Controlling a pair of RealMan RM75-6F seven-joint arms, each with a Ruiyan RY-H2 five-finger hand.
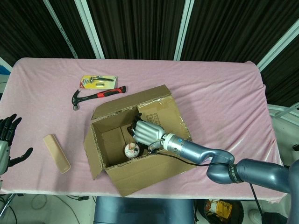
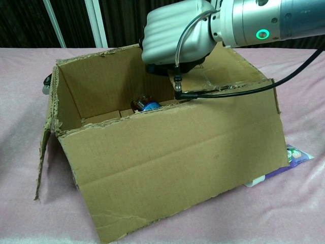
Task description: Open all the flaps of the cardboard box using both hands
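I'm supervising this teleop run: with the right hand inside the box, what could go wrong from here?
The right hand hangs inside the cardboard box, and its cable lies across the front flap's edge; pulling out could snag it and drag the box. The jar in the box sits just below and could get knocked over.

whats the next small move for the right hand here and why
Probably move the right hand up and to the right, to push the right flap open. It hangs over the opening holding nothing, above the small jar inside, and the right flap still appears folded inward, so that one seems left to push. The left hand waits at the table edge.
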